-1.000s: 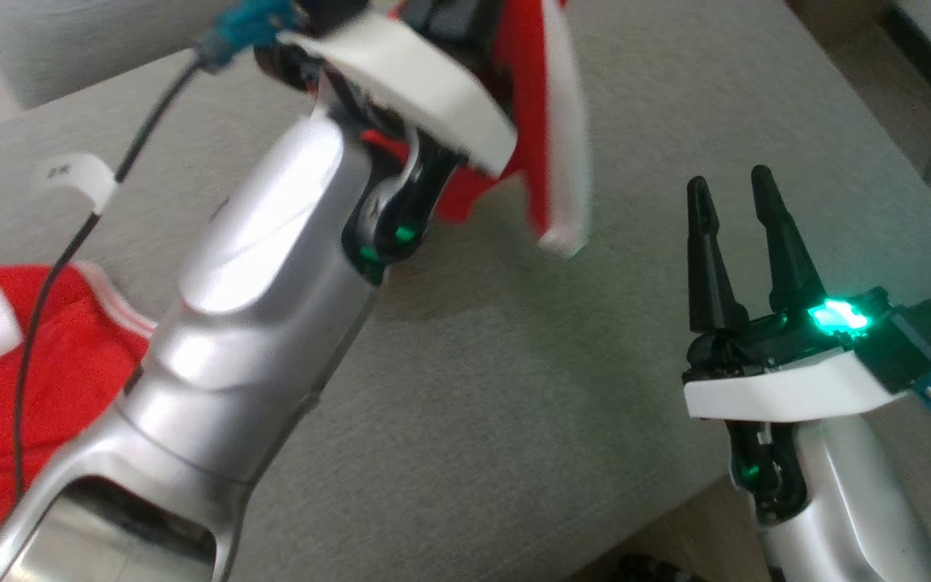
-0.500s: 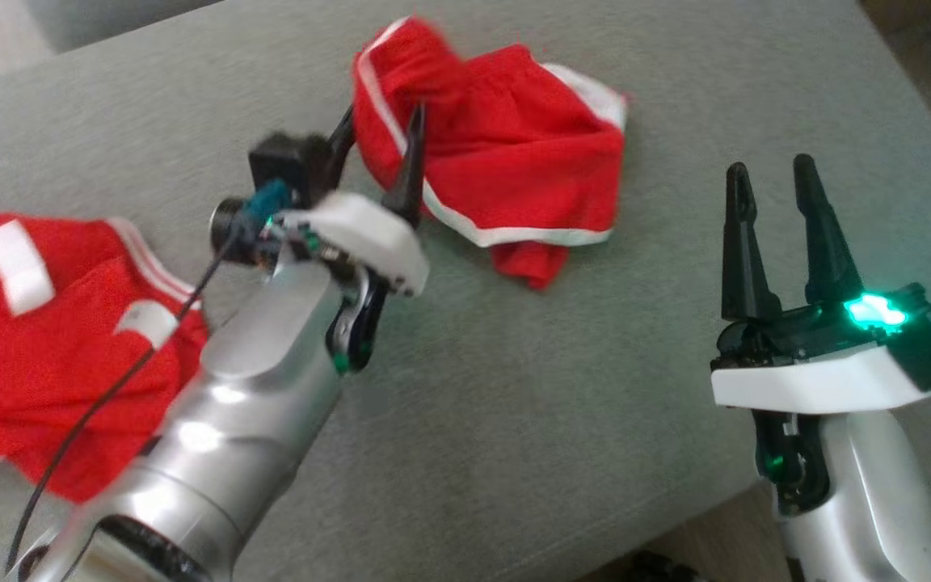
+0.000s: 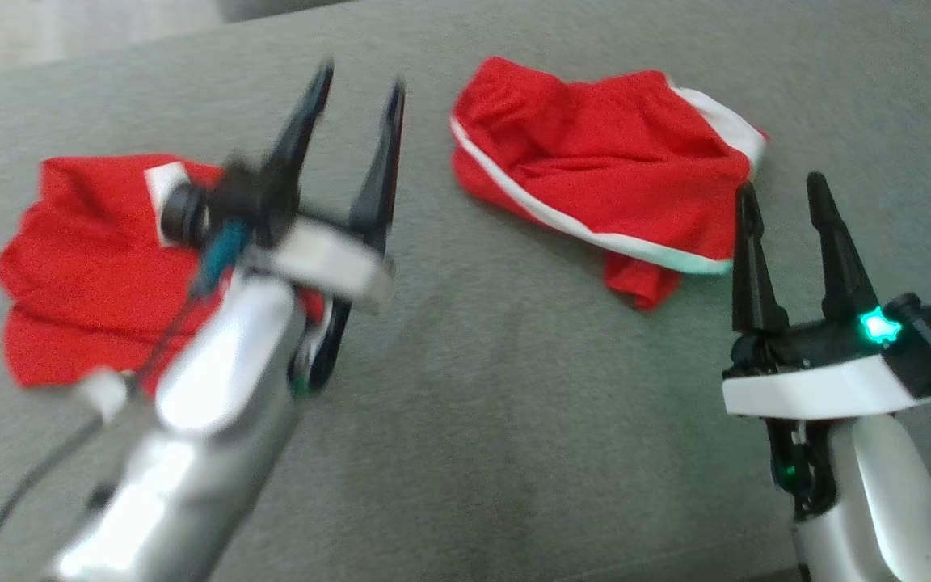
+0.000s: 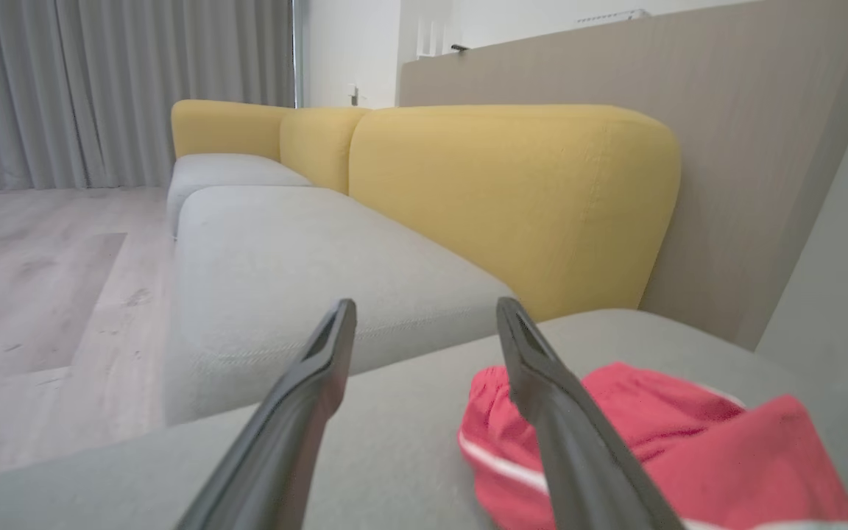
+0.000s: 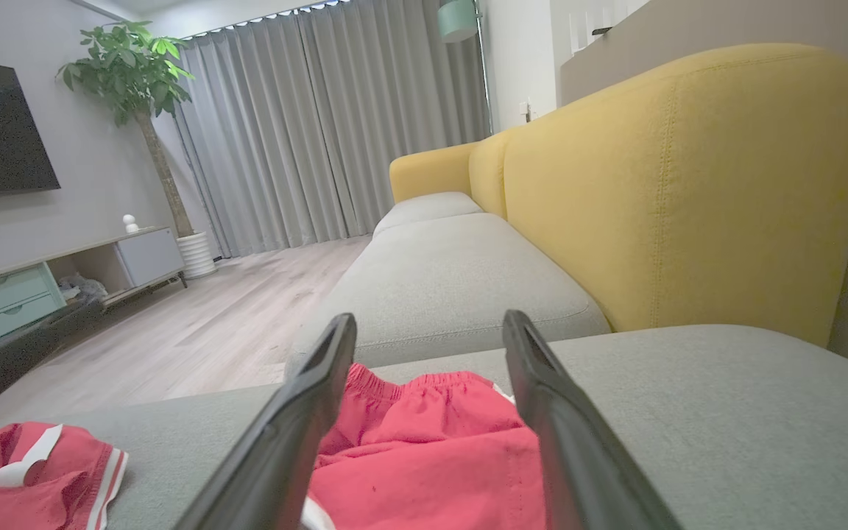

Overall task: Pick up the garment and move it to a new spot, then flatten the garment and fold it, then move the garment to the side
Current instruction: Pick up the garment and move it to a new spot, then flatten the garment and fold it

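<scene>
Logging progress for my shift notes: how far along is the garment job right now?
Done, apparently: the red shorts lie on the grey cushion, free of both grippers. In hand: nothing; left gripper and right gripper are open. Left: the shorts are bunched, so flattening, folding and moving aside remain.

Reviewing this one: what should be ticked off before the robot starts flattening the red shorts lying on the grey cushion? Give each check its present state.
1. Left hand empty, jaws apart: ok.
2. Right hand empty, jaws apart: ok.
3. Red shorts resting on the grey cushion, well inside its edges: ok.
4. Shorts lying flat: not ok; they are bunched, with a fold poking out at the near edge.
5. Second red garment apart from the shorts: ok.
6. Left hand at rest: not ok; it is moving, blurred in the head view.
</scene>
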